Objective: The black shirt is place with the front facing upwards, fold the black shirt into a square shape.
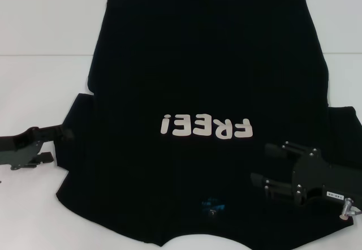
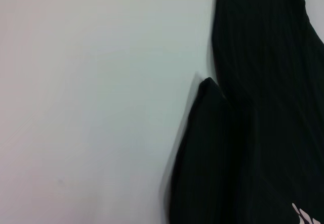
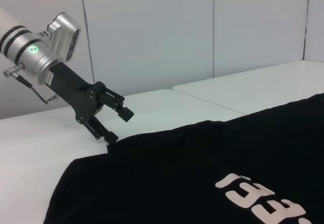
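Observation:
The black shirt (image 1: 203,80) lies spread flat on the white table, its white "FREE!" lettering (image 1: 206,128) facing up and a small blue neck label (image 1: 214,206) near the front edge. My left gripper (image 1: 62,139) is at the shirt's left sleeve; the right wrist view shows this left gripper (image 3: 120,126) open, its lower finger touching the sleeve's edge. My right gripper (image 1: 261,163) hovers open over the shirt's right side, just below the lettering, with nothing between its fingers. In the left wrist view the sleeve (image 2: 212,158) lies on the table.
The white table (image 1: 39,91) shows bare on both sides of the shirt. A seam between two tabletops (image 3: 202,100) runs behind the shirt. A grey panelled wall (image 3: 167,26) stands beyond the table.

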Action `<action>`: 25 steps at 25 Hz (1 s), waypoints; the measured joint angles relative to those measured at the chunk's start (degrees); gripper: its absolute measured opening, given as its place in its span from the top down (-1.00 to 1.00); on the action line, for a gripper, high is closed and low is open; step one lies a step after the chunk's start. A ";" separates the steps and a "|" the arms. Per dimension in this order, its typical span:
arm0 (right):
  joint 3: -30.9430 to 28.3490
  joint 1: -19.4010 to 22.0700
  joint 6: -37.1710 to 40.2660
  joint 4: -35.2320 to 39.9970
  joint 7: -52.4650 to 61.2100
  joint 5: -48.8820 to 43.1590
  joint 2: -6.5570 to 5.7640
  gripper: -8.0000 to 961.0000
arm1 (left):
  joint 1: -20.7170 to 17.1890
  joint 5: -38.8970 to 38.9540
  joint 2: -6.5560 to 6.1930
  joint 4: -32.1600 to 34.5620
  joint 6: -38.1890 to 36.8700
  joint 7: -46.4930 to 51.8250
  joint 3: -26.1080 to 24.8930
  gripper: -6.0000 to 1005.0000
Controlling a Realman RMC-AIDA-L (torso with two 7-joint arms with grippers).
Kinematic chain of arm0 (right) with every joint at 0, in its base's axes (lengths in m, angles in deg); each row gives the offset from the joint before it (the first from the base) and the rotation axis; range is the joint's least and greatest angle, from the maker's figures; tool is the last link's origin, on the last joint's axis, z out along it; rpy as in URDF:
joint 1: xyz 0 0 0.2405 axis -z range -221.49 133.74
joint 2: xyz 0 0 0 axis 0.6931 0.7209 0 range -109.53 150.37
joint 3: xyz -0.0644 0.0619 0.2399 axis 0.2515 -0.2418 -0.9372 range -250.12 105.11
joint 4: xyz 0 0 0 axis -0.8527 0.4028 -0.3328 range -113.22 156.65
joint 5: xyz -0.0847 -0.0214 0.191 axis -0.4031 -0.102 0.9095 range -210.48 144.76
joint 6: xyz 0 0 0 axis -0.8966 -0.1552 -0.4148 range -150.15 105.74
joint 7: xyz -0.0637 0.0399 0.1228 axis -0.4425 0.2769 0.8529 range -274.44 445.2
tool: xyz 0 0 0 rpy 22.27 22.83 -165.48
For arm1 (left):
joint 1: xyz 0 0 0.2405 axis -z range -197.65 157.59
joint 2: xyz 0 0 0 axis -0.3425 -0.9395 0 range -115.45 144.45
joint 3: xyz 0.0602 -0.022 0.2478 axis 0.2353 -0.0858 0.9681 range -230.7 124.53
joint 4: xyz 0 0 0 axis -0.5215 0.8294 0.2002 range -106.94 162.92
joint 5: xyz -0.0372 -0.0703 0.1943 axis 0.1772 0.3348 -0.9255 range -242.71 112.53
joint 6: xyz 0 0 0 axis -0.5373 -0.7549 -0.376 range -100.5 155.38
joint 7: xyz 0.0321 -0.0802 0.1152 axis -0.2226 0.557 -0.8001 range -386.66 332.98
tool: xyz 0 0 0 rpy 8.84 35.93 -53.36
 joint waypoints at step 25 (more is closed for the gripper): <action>0.00 -0.60 0.00 0.00 0.00 -0.02 0.00 -0.68 | 0.70 0.00 -0.35 -1.49 0.77 -0.67 0.09 -0.86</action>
